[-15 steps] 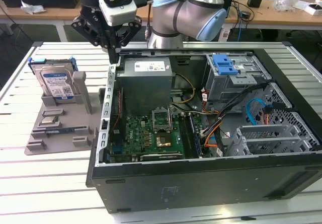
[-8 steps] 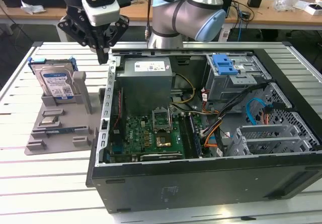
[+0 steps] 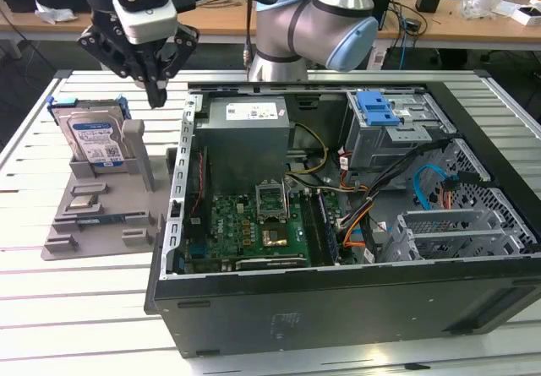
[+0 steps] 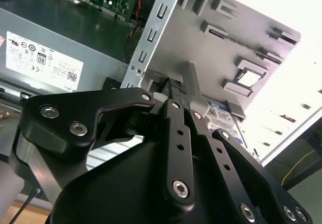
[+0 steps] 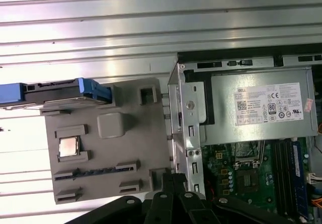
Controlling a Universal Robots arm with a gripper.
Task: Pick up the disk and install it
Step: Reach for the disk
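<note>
The disk [image 3: 95,137] is a silver-grey hard drive with a white-and-blue label and a blue carrier frame. It leans upright at the back of a grey holder plate [image 3: 101,215] at the exterior view's left, outside the computer case. The first wrist view shows the disk [image 5: 50,94] edge-on, and the second wrist view shows a corner of the disk's label [image 4: 221,112]. My gripper [image 3: 157,97] hangs shut and empty above the holder, between the disk and the case wall, a little toward the exterior view's right of the disk. Its fingertips [image 4: 177,87] are pressed together.
An open computer case [image 3: 338,308] lies on the slatted metal table [image 3: 76,308]. Inside are a grey power supply [image 3: 245,127], a motherboard [image 3: 254,224] and a metal drive cage [image 3: 406,139] with a blue latch [image 3: 376,107]. The holder also carries a small chip [image 5: 69,147].
</note>
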